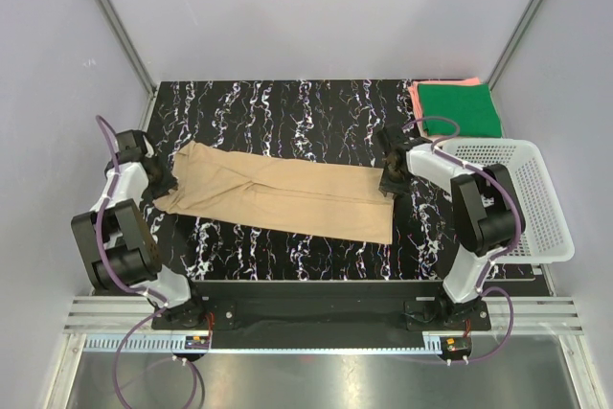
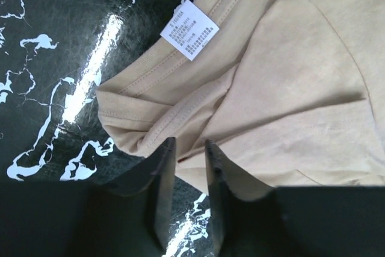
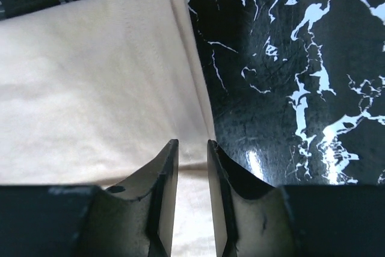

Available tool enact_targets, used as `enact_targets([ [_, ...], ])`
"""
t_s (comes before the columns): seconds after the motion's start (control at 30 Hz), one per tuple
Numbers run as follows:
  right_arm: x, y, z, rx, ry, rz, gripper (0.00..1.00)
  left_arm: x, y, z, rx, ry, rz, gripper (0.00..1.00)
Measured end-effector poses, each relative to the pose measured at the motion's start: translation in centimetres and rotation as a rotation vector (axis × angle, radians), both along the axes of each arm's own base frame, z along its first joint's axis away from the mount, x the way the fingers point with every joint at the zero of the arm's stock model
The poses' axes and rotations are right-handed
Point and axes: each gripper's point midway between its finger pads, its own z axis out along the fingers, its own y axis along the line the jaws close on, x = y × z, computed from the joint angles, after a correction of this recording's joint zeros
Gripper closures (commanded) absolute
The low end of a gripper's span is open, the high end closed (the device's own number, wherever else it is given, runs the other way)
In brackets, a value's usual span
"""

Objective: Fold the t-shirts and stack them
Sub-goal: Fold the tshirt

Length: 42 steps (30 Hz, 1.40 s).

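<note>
A tan t-shirt (image 1: 287, 196) lies folded into a long strip across the black marbled table (image 1: 287, 112). My left gripper (image 1: 165, 186) hangs at its collar end. In the left wrist view the left gripper (image 2: 189, 144) is open with a narrow gap, its tips just over the edge of the tan t-shirt (image 2: 289, 88) and nothing between them. A white care label (image 2: 189, 30) shows at the collar. My right gripper (image 1: 388, 184) is at the hem end. In the right wrist view this gripper (image 3: 192, 142) stands slightly open above the flat tan t-shirt (image 3: 90, 88).
A folded dark green t-shirt (image 1: 460, 107) lies on a coral-pink one (image 1: 442, 83) at the back right corner. A white mesh basket (image 1: 493, 145) stands at the right edge, beside the right arm. Grey walls close in the table on three sides.
</note>
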Motion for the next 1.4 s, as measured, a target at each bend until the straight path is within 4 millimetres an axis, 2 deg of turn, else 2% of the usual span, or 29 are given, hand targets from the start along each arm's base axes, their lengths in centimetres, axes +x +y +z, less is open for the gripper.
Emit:
enact_targets([
  [0.13,0.3,0.6,2.2,0.043,-0.051,0.034,0.63,1.0,-1.0,2.0,-0.037,-0.065,-0.037,0.65],
  [0.2,0.7,1.5,3.5,0.084,-0.085,0.068,0.61,2.5,-1.7,3.6,-0.071,-0.13,-0.077,0.66],
  [0.27,1.6,3.3,4.8,0.144,-0.132,0.126,0.58,4.3,-2.5,5.0,-0.115,-0.187,-0.118,0.66],
  [0.33,2.5,6.2,6.2,0.194,-0.176,0.212,0.57,6.1,-2.9,5.7,-0.154,-0.22,-0.152,0.66],
  [0.4,3.5,10.6,8.0,0.249,-0.222,0.327,0.55,8.4,-3.0,5.7,-0.187,-0.241,-0.182,0.66],
  [0.47,4.9,15.7,10.0,0.314,-0.277,0.442,0.55,10.0,-2.8,4.8,-0.206,-0.232,-0.193,0.66],
  [0.57,6.3,22.1,11.9,0.405,-0.34,0.575,0.55,11.2,-2.4,3.0,-0.217,-0.199,-0.198,0.67],
  [0.63,7.1,25.3,12.4,0.45,-0.362,0.638,0.55,11.9,-2.3,1.7,-0.225,-0.173,-0.205,0.67],
  [0.77,8.3,28.9,11.6,0.501,-0.366,0.729,0.55,13.5,-2.0,0.4,-0.228,-0.158,-0.229,0.68],
  [0.87,8.7,30.1,10.2,0.514,-0.35,0.769,0.55,14.5,-1.9,-0.1,-0.219,-0.159,-0.246,0.69],
  [1.0,8.4,30.8,8.5,0.524,-0.316,0.796,0.55,15.1,-1.8,-0.8,-0.212,-0.152,-0.262,0.69],
  [1.17,8.5,30.9,7.2,0.514,-0.3,0.799,0.57,15.8,-1.7,-1.6,-0.21,-0.143,-0.276,0.69],
  [1.4,9.3,30.0,6.4,0.455,-0.31,0.762,0.58,17.1,-1.5,-1.5,-0.196,-0.159,-0.286,0.69],
])
